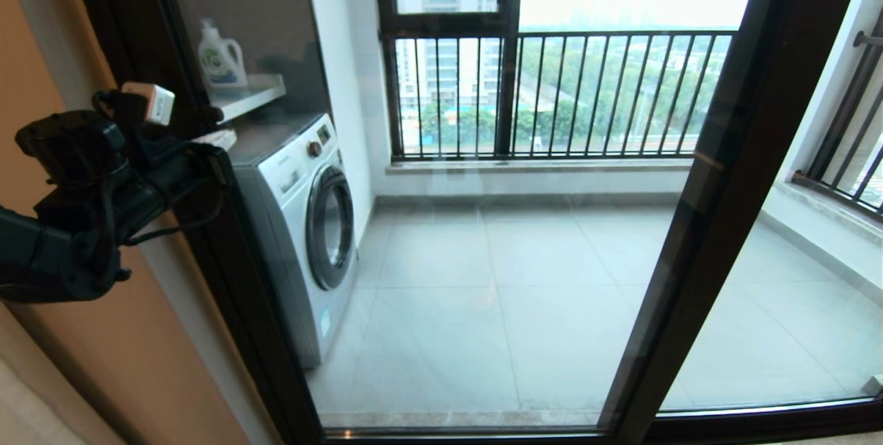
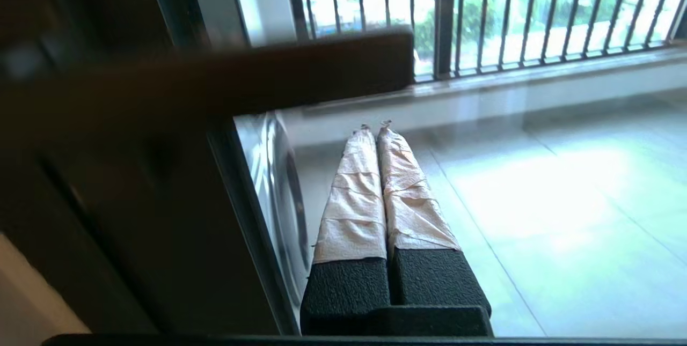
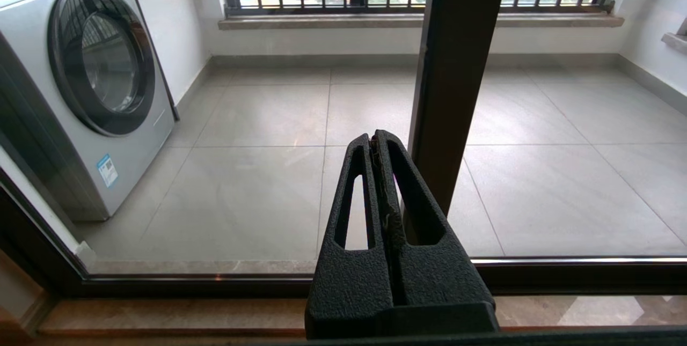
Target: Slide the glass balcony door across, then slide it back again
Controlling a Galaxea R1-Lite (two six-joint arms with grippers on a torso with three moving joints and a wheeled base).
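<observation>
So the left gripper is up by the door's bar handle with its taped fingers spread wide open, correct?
Not quite. The left gripper is beside the bar handle of the glass balcony door, but the left wrist view shows its taped fingers pressed together, shut on nothing.

Behind the glass balcony door (image 1: pixel 483 279), a washing machine (image 1: pixel 303 224) is set at the left, with railing bars (image 1: pixel 586 93) placed beyond the floor.

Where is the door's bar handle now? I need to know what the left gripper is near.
In the left wrist view, the bar handle crosses just beyond the shut left gripper, on the door's dark upright beside the washing machine.
</observation>
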